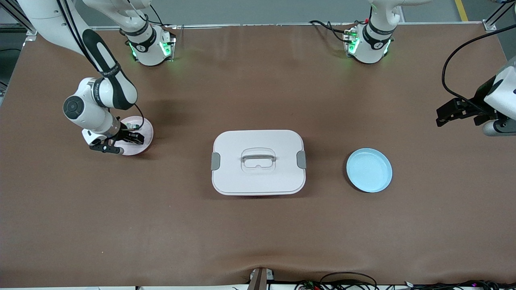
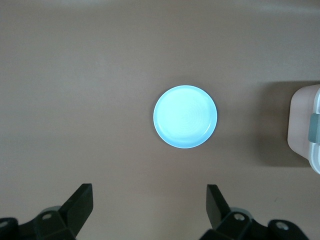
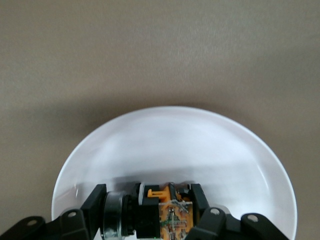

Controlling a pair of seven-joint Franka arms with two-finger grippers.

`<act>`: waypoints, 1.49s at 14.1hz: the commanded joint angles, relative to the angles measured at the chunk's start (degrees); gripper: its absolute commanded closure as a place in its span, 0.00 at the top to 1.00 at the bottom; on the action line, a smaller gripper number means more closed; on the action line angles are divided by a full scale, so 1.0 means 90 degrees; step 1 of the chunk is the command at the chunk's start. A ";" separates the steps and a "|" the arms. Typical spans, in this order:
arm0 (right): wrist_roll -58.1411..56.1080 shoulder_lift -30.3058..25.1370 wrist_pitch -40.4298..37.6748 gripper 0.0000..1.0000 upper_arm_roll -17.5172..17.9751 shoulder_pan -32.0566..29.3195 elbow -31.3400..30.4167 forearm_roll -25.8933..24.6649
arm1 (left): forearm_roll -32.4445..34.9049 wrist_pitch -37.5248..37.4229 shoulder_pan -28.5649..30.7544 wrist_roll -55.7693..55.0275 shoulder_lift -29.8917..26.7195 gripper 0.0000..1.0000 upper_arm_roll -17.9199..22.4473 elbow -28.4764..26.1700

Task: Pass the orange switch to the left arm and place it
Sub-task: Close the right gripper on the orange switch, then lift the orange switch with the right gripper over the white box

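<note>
Brown matting covers the desk (image 1: 258, 233) in the front view, and wide bare stretches are seen along its near edge and between the things on it. At the middle sits the large white rounded-rectangular lidded box (image 1: 258, 162) with grey side clips and a recessed top handle. Toward the left arm's end, well apart from the box, a round pale-blue shallow plate (image 1: 369, 170) is seen. Toward the right arm's end a round pale-pink plate (image 1: 141, 135) is partly covered by the right gripper (image 1: 133, 137), which is lowered onto it. The left gripper (image 1: 447, 114) is held over the desk's edge at the left arm's end, with that arm waiting there.

From the left wrist view, the blue plate (image 2: 185, 116) is shown alone on bare matting, with one corner of the white box (image 2: 305, 125) and a grey clip at the frame's border. The black fingers (image 2: 80, 205) of the left gripper (image 2: 150, 202) are spread wide apart, so the jaws are released and nothing is seen between them.

From the right wrist view, the pale plate (image 3: 175, 150) fills much of the frame, its rim curving clear against the matting. The jaws of the right gripper (image 3: 147, 207) are clenched on the small orange switch (image 3: 165, 212), a black-bodied piece with orange markings and a metal ring, which lies on its side low in the plate between the fingers (image 3: 95, 202).
</note>
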 commanded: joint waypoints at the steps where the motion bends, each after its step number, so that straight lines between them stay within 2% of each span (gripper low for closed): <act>1: 0.0533 -0.0502 -0.0897 0.00 0.0027 0.0058 0.0202 0.0040 | -0.0016 0.0041 0.0004 -0.0022 -0.0006 1.00 -0.0025 0.0006; 5: 0.2055 -0.0874 -0.2431 0.00 0.0046 0.0575 0.1021 0.0205 | -0.0016 0.0041 -0.0005 -0.0022 -0.0006 1.00 -0.0034 0.0006; 8: 0.2974 -0.0875 -0.3466 0.00 0.0037 0.1093 0.1861 0.1062 | -0.0026 0.0050 -0.0015 -0.0022 0.0004 1.00 -0.0034 0.0006; 10: 0.3715 -0.0865 -0.3897 0.00 0.0037 0.1424 0.2388 0.1435 | -0.0026 0.0050 -0.0025 -0.0022 0.0004 1.00 -0.0034 0.0006; 14: 0.5512 -0.0758 -0.4143 0.00 0.0037 0.2205 0.3326 0.1709 | -0.0026 0.0050 -0.0035 -0.0022 0.0013 1.00 -0.0034 0.0016; 16: 0.6206 -0.0631 -0.4153 0.00 0.0027 0.2460 0.3736 0.2021 | -0.0026 0.0050 -0.0044 -0.0022 0.0013 1.00 -0.0034 0.0016; 18: 0.7229 -0.0339 -0.4143 0.00 0.0027 0.2753 0.4263 0.2276 | -0.0026 0.0089 -0.0054 -0.0022 0.0013 1.00 -0.0034 0.0016; 21: 0.8812 0.0246 -0.4143 0.00 0.0027 0.3231 0.5404 0.2306 | -0.0026 0.0089 -0.0064 -0.0022 0.0062 1.00 -0.0044 0.0016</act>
